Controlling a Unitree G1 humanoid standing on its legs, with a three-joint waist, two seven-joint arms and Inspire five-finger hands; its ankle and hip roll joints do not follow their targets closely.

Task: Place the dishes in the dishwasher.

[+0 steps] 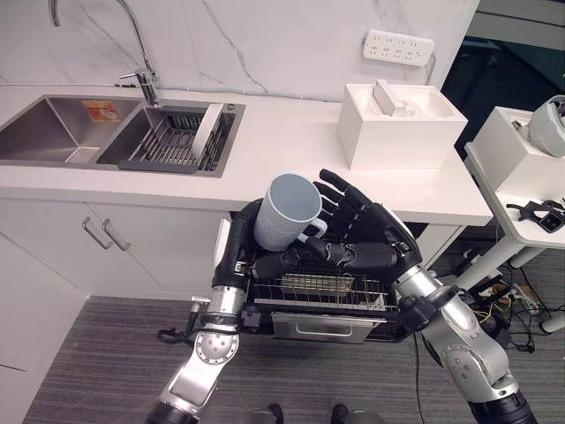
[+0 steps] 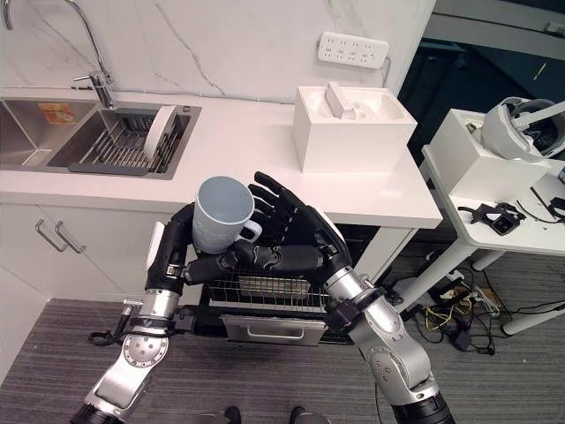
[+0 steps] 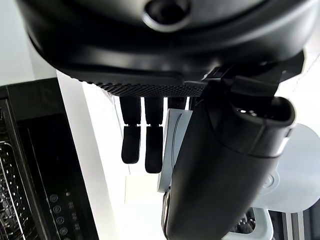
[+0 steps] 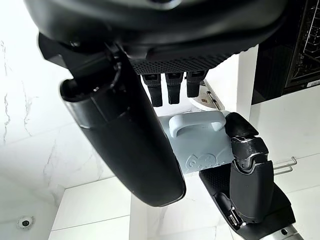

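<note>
White marble-look wall and a white desk (image 1: 265, 150) with a steel double sink (image 1: 62, 128) frame the scene; under the desk's front edge a dark dishwasher stands open with its wire rack (image 1: 322, 287) pulled out. One white plate (image 1: 207, 131) leans in the dark drainer inside the sink's right basin, and a white square box (image 1: 397, 124) sits on the desk towards the right.

A pale blue-grey ceramic mug (image 1: 287, 210) is held in the left hand above the rack, its mouth tipped up and towards the camera and its handle on the right-hand side. The left hand (image 1: 237, 252) cups the mug from the left and below, its thumb curled across underneath. The right hand (image 1: 362, 234) stands behind and beside the mug with fingers spread fairly straight; the right wrist view shows the mug's handle (image 4: 195, 122) just past those fingers, so this hand looks to be open, about to take the mug.

The step appears to be handing over or lowering the mug into the rack. To do it well, one hand should take a firm hold before the other lets go, since the glazed wall is likely slippery. The mug should then be turned mouth down and set between the rack wires, not on top of them, and lowered slowly so the handle does not catch a wire. Release only once it rests steady.
</note>
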